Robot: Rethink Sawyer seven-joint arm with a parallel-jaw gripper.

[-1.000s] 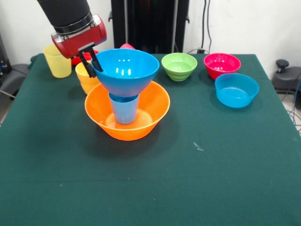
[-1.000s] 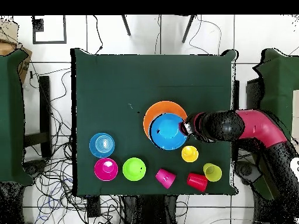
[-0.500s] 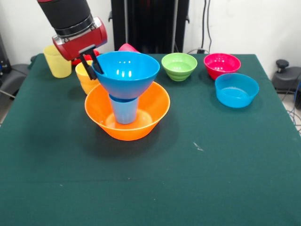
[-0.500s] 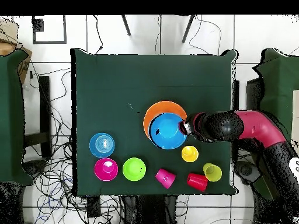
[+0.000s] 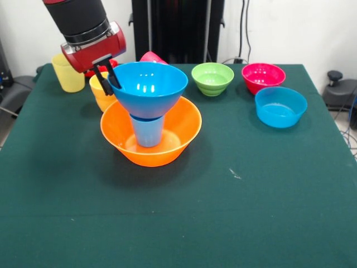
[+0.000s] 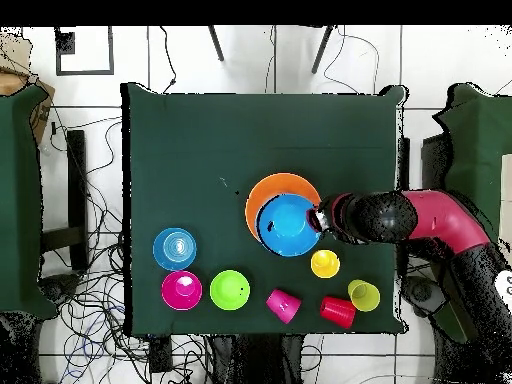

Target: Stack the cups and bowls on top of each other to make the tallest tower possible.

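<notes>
The large orange bowl (image 5: 187, 131) stands left of the table's middle in the front view and also shows in the overhead view (image 6: 268, 190). The light blue cup (image 5: 148, 132) stands in it. The large blue bowl (image 5: 149, 85) rests on that cup and hides it in the overhead view (image 6: 287, 226). My gripper (image 5: 109, 79) is shut on the blue bowl's left rim, one finger inside and one outside; it also shows in the overhead view (image 6: 316, 219). The orange cup (image 5: 100, 94) stands just behind the gripper.
The yellow cup (image 5: 67, 73) stands at the far left, and the pink cup (image 5: 152, 56) lies behind the stack. The red cup (image 6: 337, 311) is mostly hidden in the front view. The green bowl (image 5: 212, 79), magenta bowl (image 5: 263, 77) and small blue bowl (image 5: 280, 106) stand far right.
The gripper and the large blue bowl have shifted very slightly down in the front view. Everything else is unchanged.
</notes>
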